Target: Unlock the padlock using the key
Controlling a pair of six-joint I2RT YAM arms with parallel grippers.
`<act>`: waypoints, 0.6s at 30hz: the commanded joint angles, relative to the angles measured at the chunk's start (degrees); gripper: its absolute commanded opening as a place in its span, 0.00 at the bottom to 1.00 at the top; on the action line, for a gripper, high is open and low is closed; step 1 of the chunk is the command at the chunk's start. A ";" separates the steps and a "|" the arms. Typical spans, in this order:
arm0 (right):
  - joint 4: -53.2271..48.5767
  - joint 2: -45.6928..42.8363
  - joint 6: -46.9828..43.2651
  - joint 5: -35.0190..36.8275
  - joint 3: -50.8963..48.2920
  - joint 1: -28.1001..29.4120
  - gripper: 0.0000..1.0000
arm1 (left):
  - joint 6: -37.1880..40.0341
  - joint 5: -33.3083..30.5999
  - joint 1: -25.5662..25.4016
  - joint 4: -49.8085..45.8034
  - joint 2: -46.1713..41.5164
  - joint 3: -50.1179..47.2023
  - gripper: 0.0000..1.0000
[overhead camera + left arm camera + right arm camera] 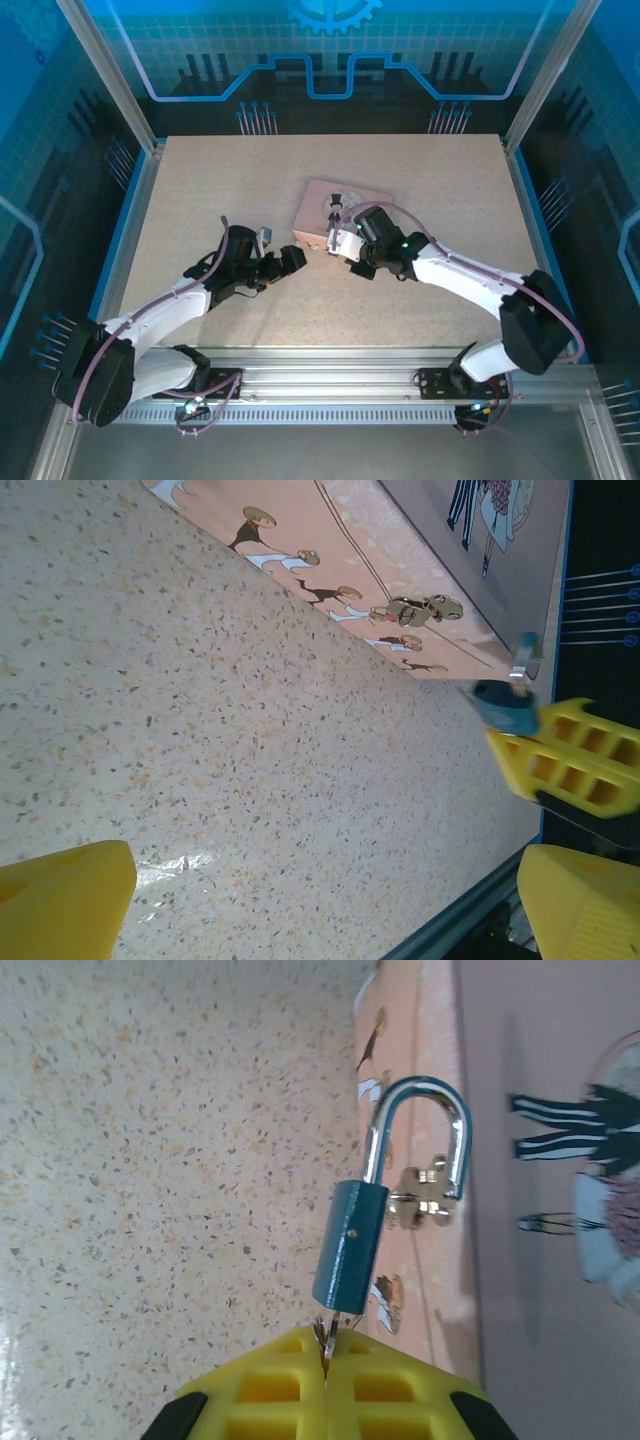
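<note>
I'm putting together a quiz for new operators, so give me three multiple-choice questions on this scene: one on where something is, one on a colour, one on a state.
1. Where is the key?
A) lying on the pink box lid
B) pinched in the right gripper, tip in the underside of the padlock
C) hanging from the box clasp

2. What colour is the padlock's body?
A) red
B) yellow
C) teal blue

3. How is the left gripper?
A) open and empty
B) shut on the padlock
C) shut on the box

Answers:
1 B: the right wrist view shows the sliver between the closed pads, running up into the lock.
2 C: the body looks teal in both wrist views.
3 A: its fingers stand far apart over bare table.
</note>
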 commanded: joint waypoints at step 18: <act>-4.98 -10.26 28.04 19.87 -3.07 -18.73 0.00 | 7.34 -2.07 0.58 -7.15 0.86 8.51 0.99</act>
